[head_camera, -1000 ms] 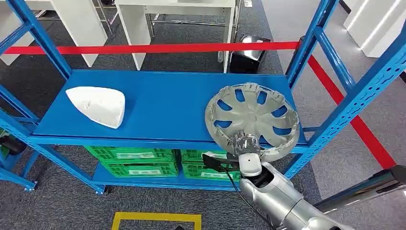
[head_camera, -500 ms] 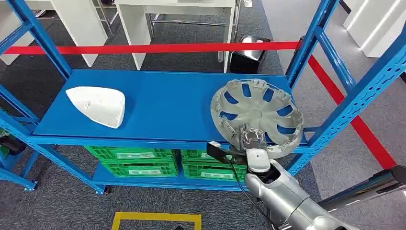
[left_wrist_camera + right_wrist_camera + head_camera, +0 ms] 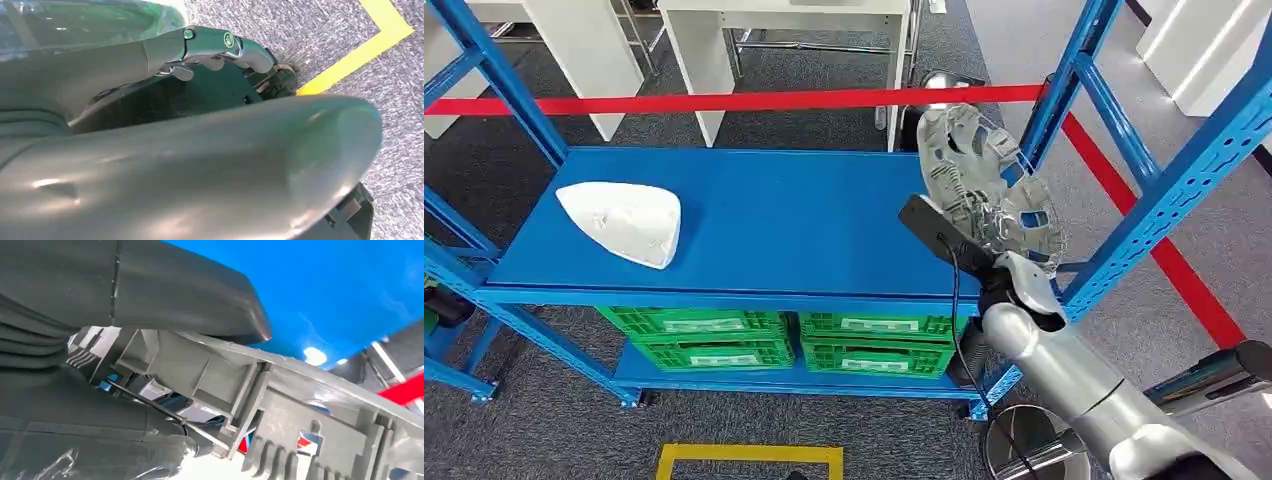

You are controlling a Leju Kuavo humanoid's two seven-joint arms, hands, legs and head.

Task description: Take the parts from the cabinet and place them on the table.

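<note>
Silver right arm (image 3: 1064, 375), black cable, grey ribbed wrist cover.

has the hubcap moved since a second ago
Yes. The hubcap, held by the right hand, has been lifted off the blue shelf and tipped up on edge; it now reaches up to the red tape.

right hand (image 3: 100, 390) is gripping wheel cover (image 3: 984, 185) | green crates (image 3: 784, 340) are lying partly hidden under blue shelf (image 3: 774, 215) | left hand (image 3: 210, 45) is showing blurred
</note>
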